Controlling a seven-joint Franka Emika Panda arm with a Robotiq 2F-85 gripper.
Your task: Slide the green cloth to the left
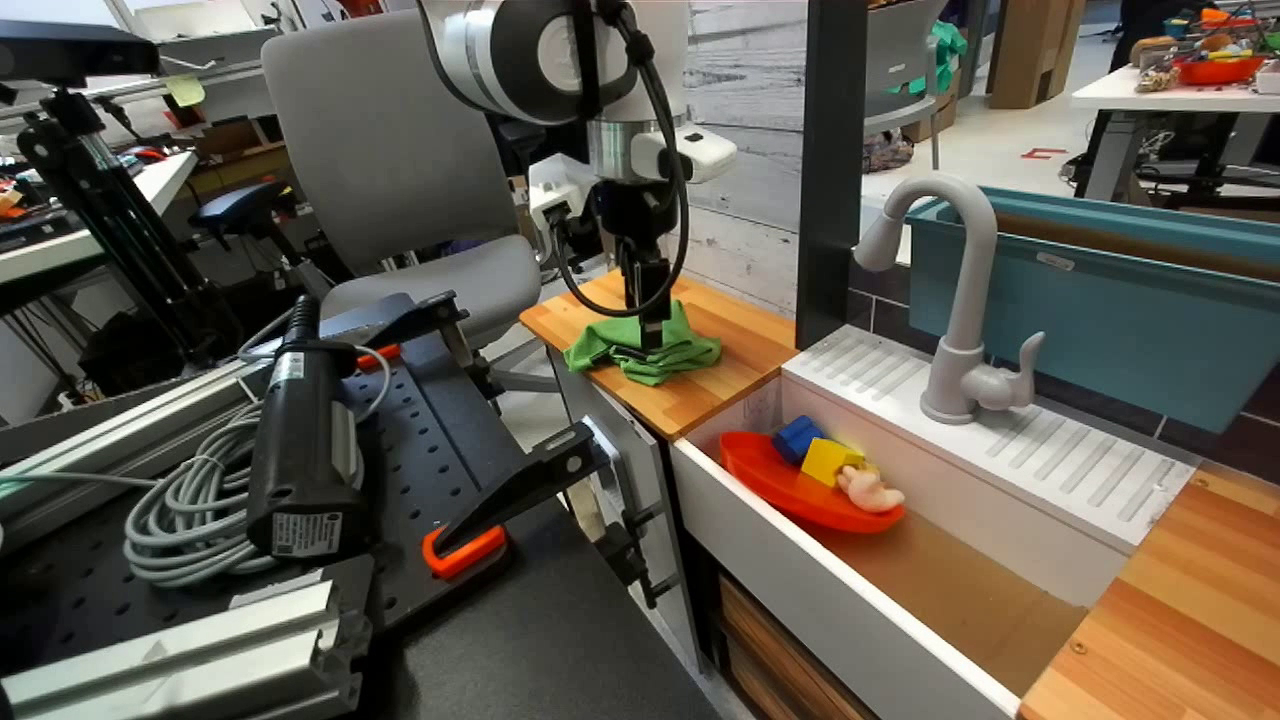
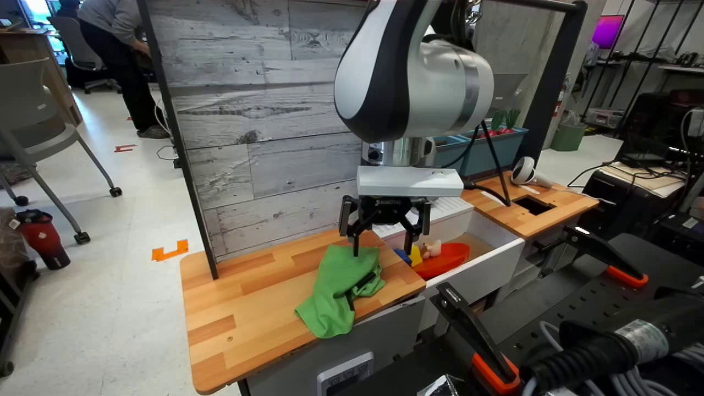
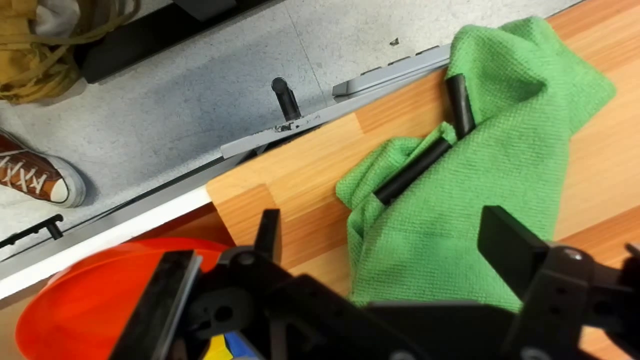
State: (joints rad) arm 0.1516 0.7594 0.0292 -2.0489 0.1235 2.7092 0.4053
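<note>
The green cloth (image 2: 333,291) lies crumpled on the wooden counter (image 2: 247,313). It also shows in an exterior view (image 1: 690,348) and in the wrist view (image 3: 505,155). A bent black rod-like piece (image 3: 412,170) sticks out of its folds. My gripper (image 2: 381,250) is open, pointing down, with nothing between its fingers. In the wrist view the gripper (image 3: 381,225) has one finger over the cloth and the other over bare wood past the cloth's edge. Whether a fingertip touches the cloth I cannot tell. The cloth's near part is hidden behind the gripper body.
A white sink (image 1: 800,590) adjoins the counter and holds a red dish (image 1: 810,490) with a yellow block (image 1: 828,460) and a blue block (image 1: 797,438). A grey faucet (image 1: 965,300) stands behind it. A plank wall (image 2: 264,121) borders the counter's back.
</note>
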